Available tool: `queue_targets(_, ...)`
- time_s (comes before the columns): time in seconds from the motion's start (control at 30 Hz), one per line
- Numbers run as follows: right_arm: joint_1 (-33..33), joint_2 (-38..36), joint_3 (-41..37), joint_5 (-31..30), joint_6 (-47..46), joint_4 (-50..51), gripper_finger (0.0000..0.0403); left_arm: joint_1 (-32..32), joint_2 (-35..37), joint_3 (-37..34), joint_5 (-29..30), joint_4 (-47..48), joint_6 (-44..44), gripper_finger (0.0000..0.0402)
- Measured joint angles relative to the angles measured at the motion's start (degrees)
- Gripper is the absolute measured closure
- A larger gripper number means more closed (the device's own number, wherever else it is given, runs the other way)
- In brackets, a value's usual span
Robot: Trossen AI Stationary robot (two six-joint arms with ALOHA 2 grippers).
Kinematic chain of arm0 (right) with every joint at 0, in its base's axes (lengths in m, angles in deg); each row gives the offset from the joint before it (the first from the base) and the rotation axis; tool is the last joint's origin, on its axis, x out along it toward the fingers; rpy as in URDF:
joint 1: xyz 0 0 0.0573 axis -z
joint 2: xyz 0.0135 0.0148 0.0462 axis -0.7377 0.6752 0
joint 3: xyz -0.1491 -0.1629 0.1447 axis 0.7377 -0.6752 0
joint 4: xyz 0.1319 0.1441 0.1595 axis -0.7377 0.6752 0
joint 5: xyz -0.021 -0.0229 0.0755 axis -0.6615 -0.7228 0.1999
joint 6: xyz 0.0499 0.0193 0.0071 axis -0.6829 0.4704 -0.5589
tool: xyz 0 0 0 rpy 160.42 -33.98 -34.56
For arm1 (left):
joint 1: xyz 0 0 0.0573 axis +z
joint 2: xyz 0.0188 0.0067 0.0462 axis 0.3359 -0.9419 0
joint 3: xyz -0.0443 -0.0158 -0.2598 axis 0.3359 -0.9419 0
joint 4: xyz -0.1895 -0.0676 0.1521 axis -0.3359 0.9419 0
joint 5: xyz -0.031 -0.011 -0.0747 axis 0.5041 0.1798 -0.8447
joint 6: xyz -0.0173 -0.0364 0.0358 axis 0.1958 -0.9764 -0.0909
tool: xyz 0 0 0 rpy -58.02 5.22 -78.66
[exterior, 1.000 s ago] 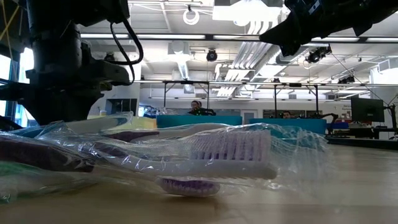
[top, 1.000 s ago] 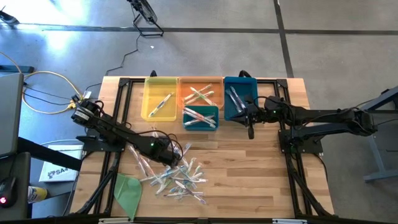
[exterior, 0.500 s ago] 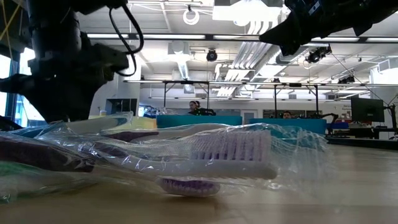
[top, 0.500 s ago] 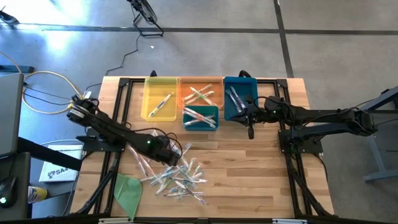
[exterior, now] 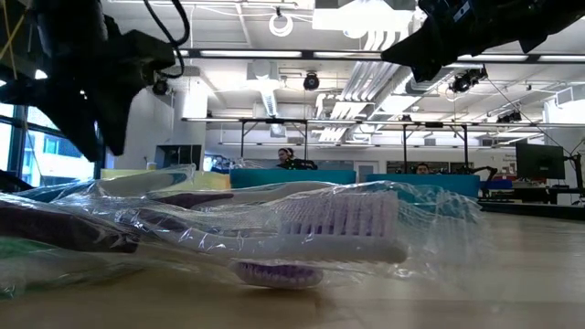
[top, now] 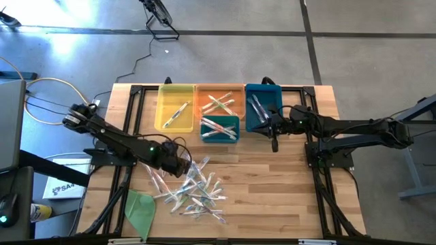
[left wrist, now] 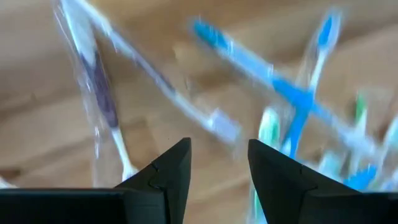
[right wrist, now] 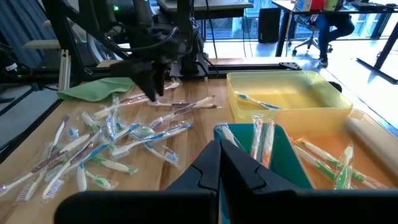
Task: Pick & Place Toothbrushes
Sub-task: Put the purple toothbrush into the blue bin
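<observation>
Several wrapped toothbrushes lie in a loose pile on the wooden table's near middle, also seen in the right wrist view and close up in the low view. My left gripper hangs open just above the pile's far left edge, pointing steeply down; between its fingertips only the table and blurred toothbrushes below show. My right gripper is shut and empty, hovering level beside the blue bin.
A yellow bin, an orange bin and the blue bin stand in a row at the table's far edge, with a small teal bin in front of the orange one, each holding toothbrushes. A flat green sheet lies at the near left corner.
My left gripper has risen from the pile and drawn back toward the table's left edge, tipping a little. The toothbrushes stay on the table.
</observation>
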State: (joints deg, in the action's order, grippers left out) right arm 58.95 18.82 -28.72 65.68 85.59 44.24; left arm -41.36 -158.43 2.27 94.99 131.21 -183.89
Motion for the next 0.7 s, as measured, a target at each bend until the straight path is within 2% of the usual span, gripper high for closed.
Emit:
queue_targets(0.1,-0.01,0.0,0.0,0.0,-0.03,0.01,0.0401,0.02,-0.15,0.0,4.81,-0.34,-2.64,0.0245)
queue_targets(0.2,0.0,0.0,0.0,0.0,-0.07,0.39,0.0401,0.47,-0.6,0.02,6.29,-2.72,-2.3,0.0245)
queue_targets(0.6,-0.02,0.0,0.0,0.0,-0.02,0.45,0.04,0.74,-0.72,0.0,6.81,-3.39,-0.47,0.0245)
queue_targets(0.7,0.0,0.0,0.0,0.11,0.02,0.45,0.04,0.74,-0.72,0.0,6.82,-3.15,-2.8,0.0245)
